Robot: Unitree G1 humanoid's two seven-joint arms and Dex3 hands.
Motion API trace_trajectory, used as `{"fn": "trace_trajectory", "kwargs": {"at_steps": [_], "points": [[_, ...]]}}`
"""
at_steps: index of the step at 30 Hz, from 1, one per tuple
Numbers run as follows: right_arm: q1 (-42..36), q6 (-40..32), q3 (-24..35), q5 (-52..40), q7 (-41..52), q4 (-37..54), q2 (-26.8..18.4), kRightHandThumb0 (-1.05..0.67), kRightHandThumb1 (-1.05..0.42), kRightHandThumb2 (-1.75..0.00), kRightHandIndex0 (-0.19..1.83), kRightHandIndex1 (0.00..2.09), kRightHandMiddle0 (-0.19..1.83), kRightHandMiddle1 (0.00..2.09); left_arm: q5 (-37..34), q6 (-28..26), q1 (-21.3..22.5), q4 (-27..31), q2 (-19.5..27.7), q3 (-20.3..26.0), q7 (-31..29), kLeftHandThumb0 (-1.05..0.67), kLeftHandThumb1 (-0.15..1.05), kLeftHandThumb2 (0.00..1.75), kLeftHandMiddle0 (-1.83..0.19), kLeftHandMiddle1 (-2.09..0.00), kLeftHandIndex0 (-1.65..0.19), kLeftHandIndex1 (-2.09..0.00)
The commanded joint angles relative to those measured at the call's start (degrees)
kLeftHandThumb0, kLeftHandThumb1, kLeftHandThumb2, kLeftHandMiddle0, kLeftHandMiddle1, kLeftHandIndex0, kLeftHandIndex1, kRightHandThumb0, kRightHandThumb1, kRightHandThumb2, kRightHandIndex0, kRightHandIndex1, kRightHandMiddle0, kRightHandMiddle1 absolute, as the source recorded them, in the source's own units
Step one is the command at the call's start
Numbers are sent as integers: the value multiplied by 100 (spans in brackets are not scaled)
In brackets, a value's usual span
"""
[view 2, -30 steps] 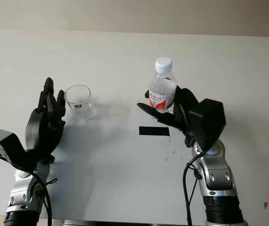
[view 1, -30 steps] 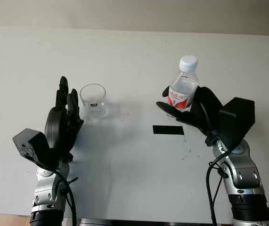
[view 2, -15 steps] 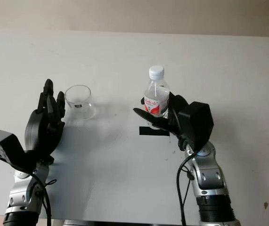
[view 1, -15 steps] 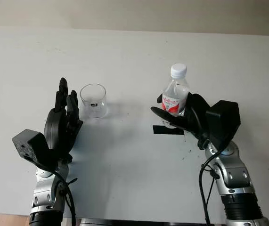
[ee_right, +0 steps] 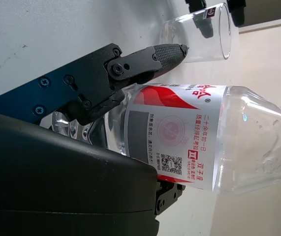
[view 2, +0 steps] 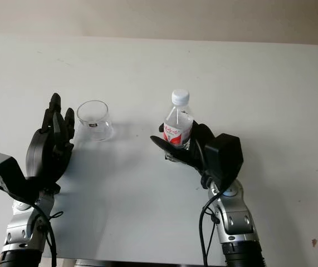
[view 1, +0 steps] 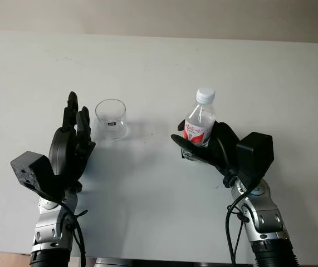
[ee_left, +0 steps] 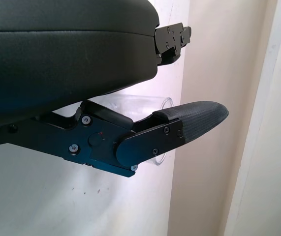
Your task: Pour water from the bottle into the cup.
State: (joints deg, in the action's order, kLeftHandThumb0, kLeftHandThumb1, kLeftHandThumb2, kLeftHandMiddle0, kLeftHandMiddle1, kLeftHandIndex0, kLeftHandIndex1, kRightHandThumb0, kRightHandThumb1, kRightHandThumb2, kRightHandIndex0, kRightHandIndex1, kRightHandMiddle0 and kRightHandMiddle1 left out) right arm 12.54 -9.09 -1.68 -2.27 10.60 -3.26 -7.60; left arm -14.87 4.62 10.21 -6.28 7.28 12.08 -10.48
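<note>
A clear plastic water bottle (view 1: 200, 123) with a white cap and a red label stands upright just right of the table's middle. My right hand (view 1: 203, 147) is shut on its lower half; the label (ee_right: 179, 135) reads clearly in the right wrist view. A clear empty cup (view 1: 111, 118) stands upright on the table to the left of the bottle, and it also appears in the right wrist view as cup (ee_right: 202, 34). My left hand (view 1: 72, 139) is open, upright just left of the cup and apart from it. The cup's rim (ee_left: 162, 105) peeks from behind a finger in the left wrist view.
The white table (view 1: 159, 67) stretches wide behind both hands, with open room between cup and bottle. A beige wall lies beyond its far edge.
My right hand has carried the bottle left and toward me, lowering it over the black tape strip, which is now hidden. The left hand and cup have stayed put.
</note>
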Motion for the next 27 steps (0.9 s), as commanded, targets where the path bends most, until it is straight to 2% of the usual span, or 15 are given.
{"fn": "trace_trajectory", "kwargs": {"at_steps": [1, 14, 15, 17, 18, 20, 22, 27], "points": [[-123, -21, -3, 49, -54, -56, 27, -26, -105, -31, 116, 209, 67, 209, -21, -8, -23, 92, 35, 7, -34, -77, 105, 75, 11, -6, 16, -6], [-59, 437, 34, 221, -157, -328, -40, -25, -105, -27, 115, 209, 66, 209, -53, 14, -27, 83, 85, 58, -163, -76, 105, 75, 11, -5, 15, -6], [-61, 579, 30, 293, -216, -388, -43, -27, -104, -22, 97, 209, 58, 209, -61, 9, -28, 85, 77, 67, -154, -76, 105, 75, 11, -6, 15, -6], [-82, 911, 33, 415, -353, -531, -24, -34, -103, -10, 44, 209, 29, 209, -68, 15, -36, 86, 77, 73, -155, -75, 105, 75, 10, -6, 14, -6], [-95, 1081, 34, 446, -375, -606, -23, -41, -100, -7, 13, 209, 7, 208, -68, 26, -40, 83, 82, 74, -161, -75, 105, 74, 10, -6, 14, -6], [-107, 1286, 16, 505, -375, -706, -52, -47, -97, -5, -10, 208, -12, 204, -66, 19, -47, 94, 88, 75, -161, -75, 105, 74, 10, -6, 14, -6], [-147, 1468, -33, 662, -408, -753, -118, -56, -94, -5, -17, 153, -18, 155, -69, 8, -45, 97, 92, 79, -162, -75, 105, 74, 10, -6, 14, -6], [-297, 1796, -39, 851, -509, -796, -124, -67, -93, -5, -11, 73, -15, 79, -82, -26, -28, 96, 119, 92, -179, -76, 105, 73, 9, -6, 14, -6]]}}
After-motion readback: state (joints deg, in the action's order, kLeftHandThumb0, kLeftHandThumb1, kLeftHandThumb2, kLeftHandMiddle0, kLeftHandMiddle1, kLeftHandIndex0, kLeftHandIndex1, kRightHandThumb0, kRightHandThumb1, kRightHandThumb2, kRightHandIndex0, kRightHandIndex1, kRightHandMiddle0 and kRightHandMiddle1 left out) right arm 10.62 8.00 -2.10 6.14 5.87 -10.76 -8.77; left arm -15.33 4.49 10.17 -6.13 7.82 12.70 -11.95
